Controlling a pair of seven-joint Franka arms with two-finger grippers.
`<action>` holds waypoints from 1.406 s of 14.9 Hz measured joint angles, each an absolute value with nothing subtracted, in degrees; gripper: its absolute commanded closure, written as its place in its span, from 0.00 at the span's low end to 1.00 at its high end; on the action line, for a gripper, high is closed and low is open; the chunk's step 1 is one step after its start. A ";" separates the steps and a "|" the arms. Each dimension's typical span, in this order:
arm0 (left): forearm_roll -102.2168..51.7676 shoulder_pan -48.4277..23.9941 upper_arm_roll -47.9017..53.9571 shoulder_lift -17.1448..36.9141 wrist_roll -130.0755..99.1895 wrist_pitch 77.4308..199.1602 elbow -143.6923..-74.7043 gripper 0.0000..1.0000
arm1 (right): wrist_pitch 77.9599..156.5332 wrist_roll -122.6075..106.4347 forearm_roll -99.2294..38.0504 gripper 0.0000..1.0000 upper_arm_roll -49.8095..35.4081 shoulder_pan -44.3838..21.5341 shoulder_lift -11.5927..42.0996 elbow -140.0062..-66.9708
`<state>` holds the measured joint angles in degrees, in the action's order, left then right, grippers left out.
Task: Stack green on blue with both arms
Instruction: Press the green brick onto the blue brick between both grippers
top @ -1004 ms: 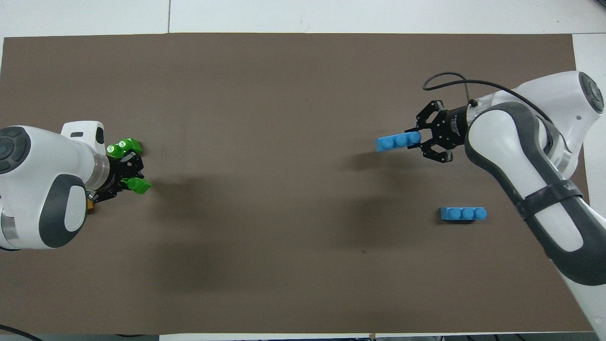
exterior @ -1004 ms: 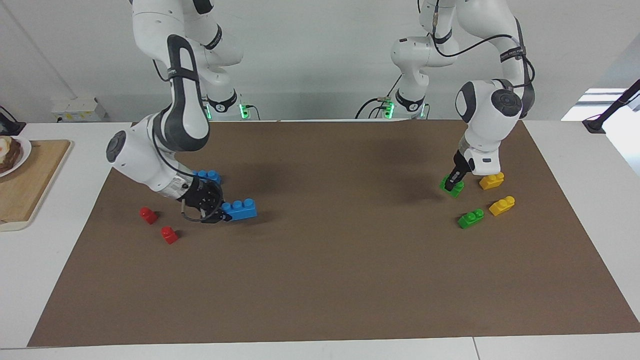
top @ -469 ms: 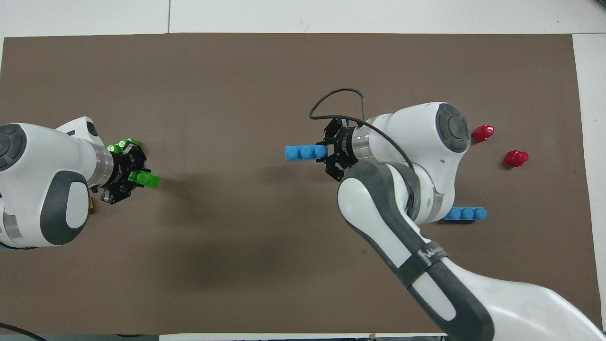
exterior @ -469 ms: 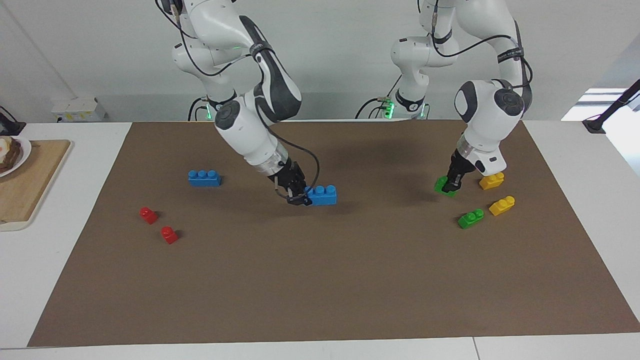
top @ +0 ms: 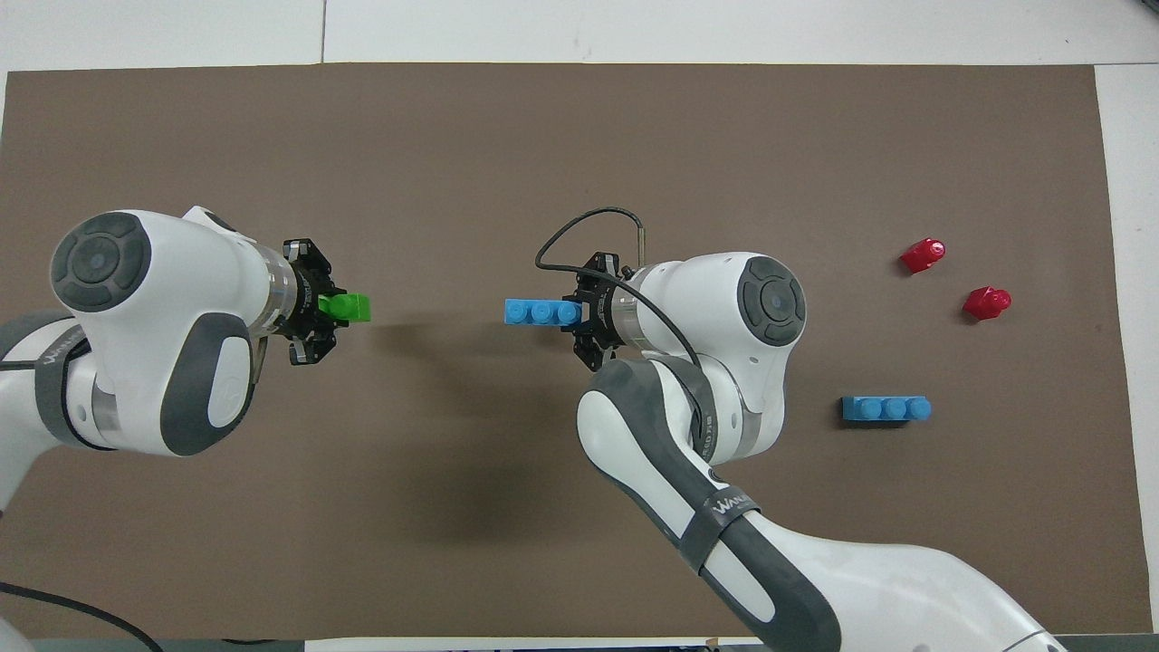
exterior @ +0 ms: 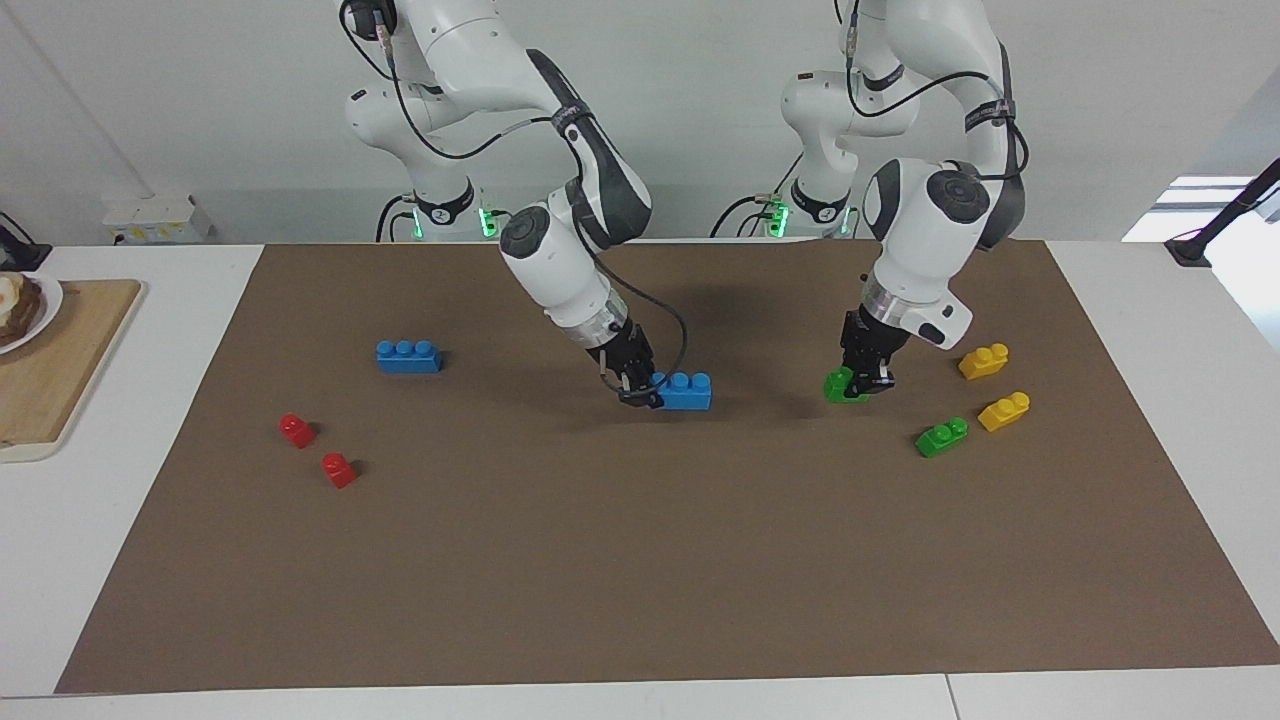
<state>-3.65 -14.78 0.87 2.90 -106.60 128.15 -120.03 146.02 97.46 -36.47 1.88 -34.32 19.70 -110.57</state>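
My right gripper (exterior: 650, 392) is shut on one end of a blue three-stud brick (exterior: 688, 390) and holds it low over the middle of the brown mat; in the overhead view the gripper (top: 580, 312) and brick (top: 541, 311) show again. My left gripper (exterior: 863, 384) is shut on a green two-stud brick (exterior: 838, 386), low over the mat, a gap apart from the blue one; it also shows from overhead (top: 328, 309), with the green brick (top: 348, 307). A second blue brick (exterior: 408, 356) and a second green brick (exterior: 941, 437) lie on the mat.
Two yellow bricks (exterior: 983, 361) (exterior: 1003, 411) lie near the loose green one at the left arm's end. Two red bricks (exterior: 296, 430) (exterior: 338, 469) lie at the right arm's end. A wooden board (exterior: 60, 370) with a plate (exterior: 45, 310) sits off the mat.
The right arm has carried the blue brick from the right arm's end to the mat's middle. The left arm has lifted the green brick and moved it toward the middle.
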 measured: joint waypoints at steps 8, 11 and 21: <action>-1.00 -23.56 1.05 4.96 -129.20 126.46 -114.34 1.00 | 151.32 97.29 -36.71 1.00 1.86 -37.37 22.39 -112.28; -1.00 -27.02 1.33 5.95 -131.51 126.19 -113.57 1.00 | 151.32 95.68 -38.34 1.00 1.83 -37.64 22.54 -112.69; -0.99 -32.19 1.49 8.28 -132.64 126.65 -114.34 1.00 | 152.95 88.98 -43.93 1.00 1.81 -38.09 24.12 -112.92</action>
<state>-0.99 -32.19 1.49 8.28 -132.64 126.65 -114.34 152.95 88.98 -43.93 1.81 -38.09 24.12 -112.92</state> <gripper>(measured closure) 0.656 0.656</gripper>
